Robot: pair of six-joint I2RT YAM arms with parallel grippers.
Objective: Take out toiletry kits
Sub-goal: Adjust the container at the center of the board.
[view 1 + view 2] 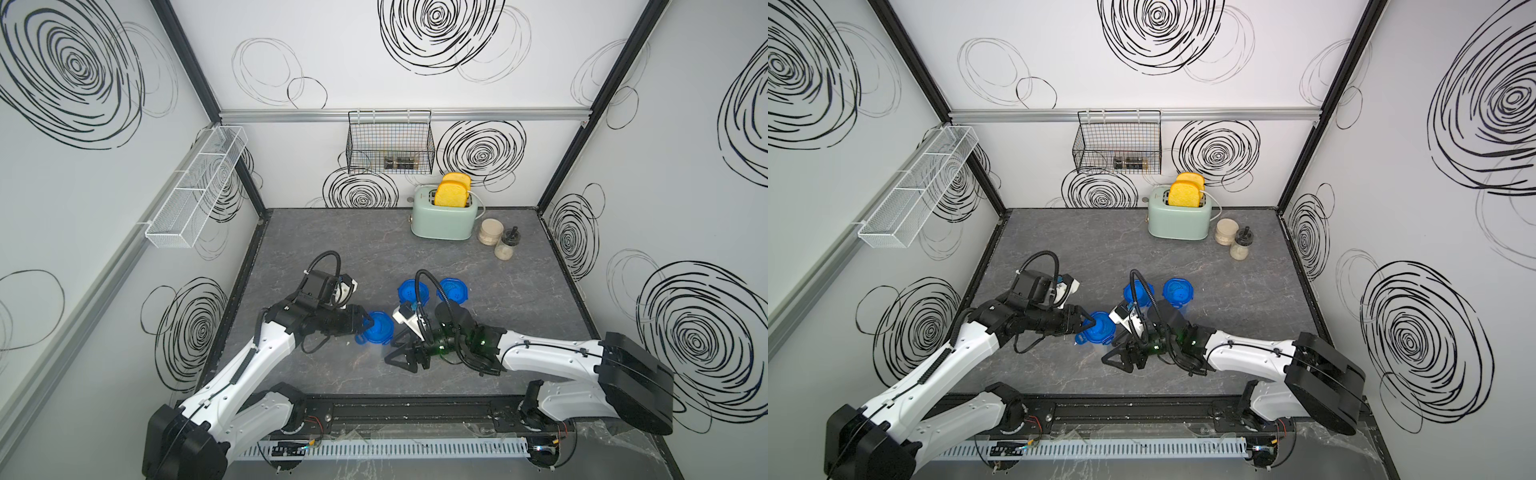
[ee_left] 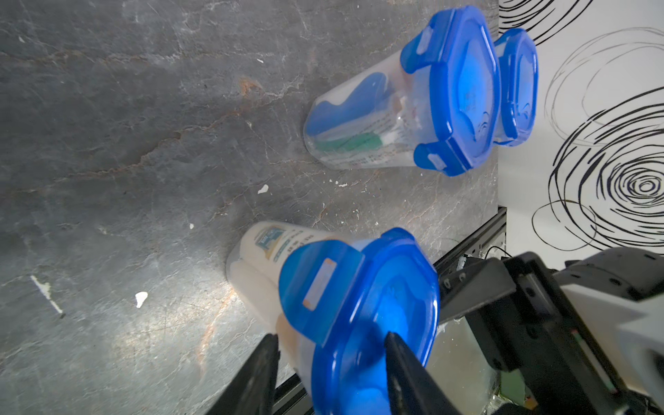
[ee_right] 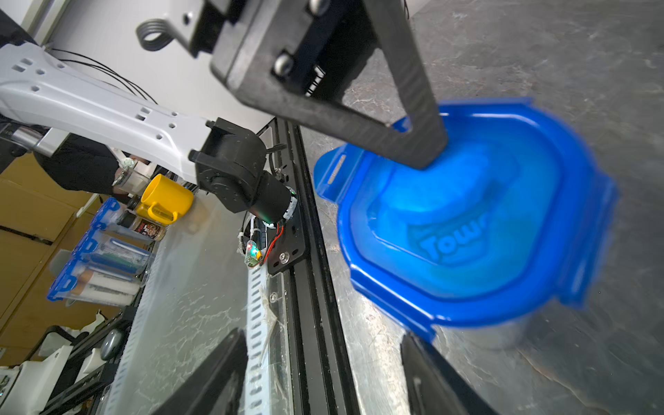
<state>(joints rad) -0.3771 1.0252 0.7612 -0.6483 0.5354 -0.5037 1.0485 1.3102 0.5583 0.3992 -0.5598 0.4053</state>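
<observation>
3 clear jars with blue lids stand close together on the grey tabletop (image 1: 332, 249), and the toiletry kits sit inside them. The nearest jar (image 2: 258, 273) holds cream-white bottles (image 2: 267, 248), 1 with a blue printed label. The middle jar (image 2: 363, 151) shows a broad blue item (image 2: 345, 104), a green sachet (image 2: 345, 143) and a white printed tube; the far jar (image 2: 517, 86) is mostly hidden behind it.

The nearest lid (image 3: 467, 233) has 1 tab (image 2: 319, 284) flipped up. The left gripper (image 1: 365, 327) straddles this lid's edge, 1 finger on top and the other beside the jar wall; I cannot tell whether it clamps. The right gripper (image 3: 321, 337) hangs just beside the same jar, its jaws apart and holding nothing.
</observation>
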